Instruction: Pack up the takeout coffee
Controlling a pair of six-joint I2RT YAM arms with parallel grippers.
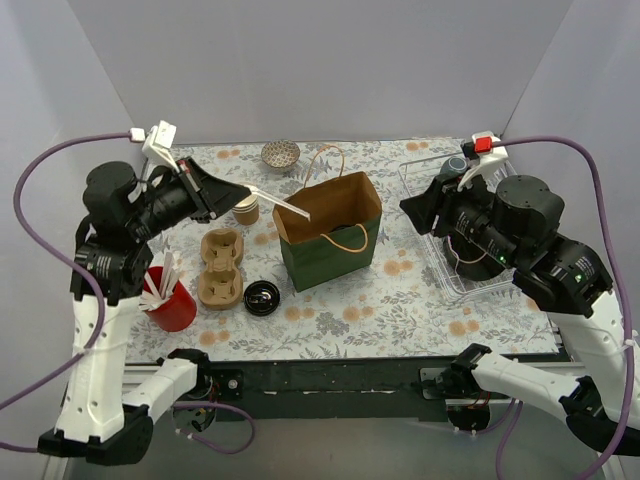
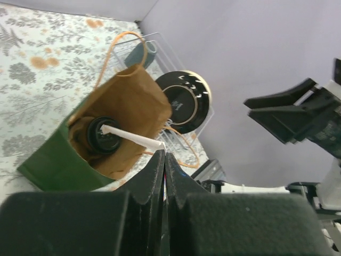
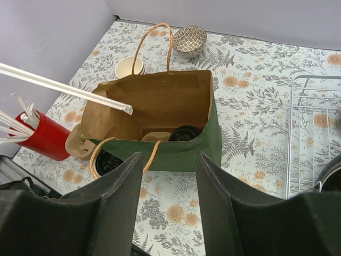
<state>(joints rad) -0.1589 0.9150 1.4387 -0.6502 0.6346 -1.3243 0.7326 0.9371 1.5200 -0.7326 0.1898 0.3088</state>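
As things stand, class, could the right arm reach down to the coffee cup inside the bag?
Probably yes: the right gripper is open to the right of the bag, whose mouth gapes; only the straw slants over its far side.

The tabletop point(image 1: 420, 300) carries a white cloth printed with grey ferns and orange flowers, and the paper bag point(image 1: 328, 255) on it is dark green outside, kraft brown inside, with tan handles. The takeout coffee point(image 2: 102, 134) shows a black lid within the bag, the straw point(image 1: 278, 203) is white, the straw holder point(image 1: 172, 305) is red, and the cup carrier point(image 1: 221, 268) is tan-brown. Both the left hand point(image 2: 164, 160) and the right hand point(image 3: 169, 181) are black, the spare lid point(image 1: 262, 297) is black, and the bowl point(image 1: 281, 155) bears a grey-and-white lattice pattern.
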